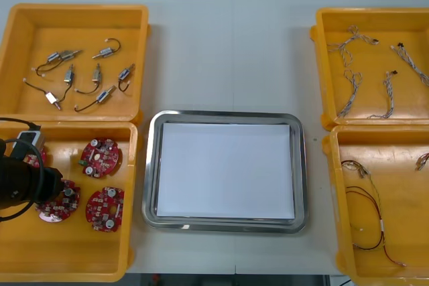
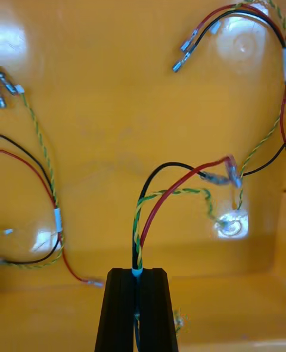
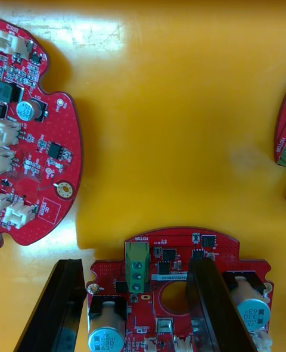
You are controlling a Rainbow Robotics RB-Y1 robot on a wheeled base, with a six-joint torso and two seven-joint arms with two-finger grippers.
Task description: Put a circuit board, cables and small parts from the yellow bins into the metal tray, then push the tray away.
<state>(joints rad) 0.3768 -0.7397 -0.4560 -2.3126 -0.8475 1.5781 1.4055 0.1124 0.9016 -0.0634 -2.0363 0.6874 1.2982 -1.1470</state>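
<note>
1. Metal tray (image 1: 224,116): mid-desk between the bins, white inside, shiny rim.
2. Round red circuit boards (image 1: 100,155): flat, face up, in the near left yellow bin (image 1: 67,252).
3. Small metal parts (image 1: 104,51) with curled dark leads: scattered in the far left bin (image 1: 77,8).
4. Pale twisted cables (image 1: 348,85): loose in the far right bin (image 1: 372,11).
5. Red and black cables (image 1: 365,199): near right bin (image 1: 337,219); one bundle (image 2: 140,233) pinched in the right gripper (image 2: 137,274).

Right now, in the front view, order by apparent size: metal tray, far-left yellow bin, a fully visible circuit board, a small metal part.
1. Metal tray, only slightly ahead of the far-left yellow bin; too close to be sure.
2. Then the round red circuit board.
3. Smallest: the small metal part.
</note>
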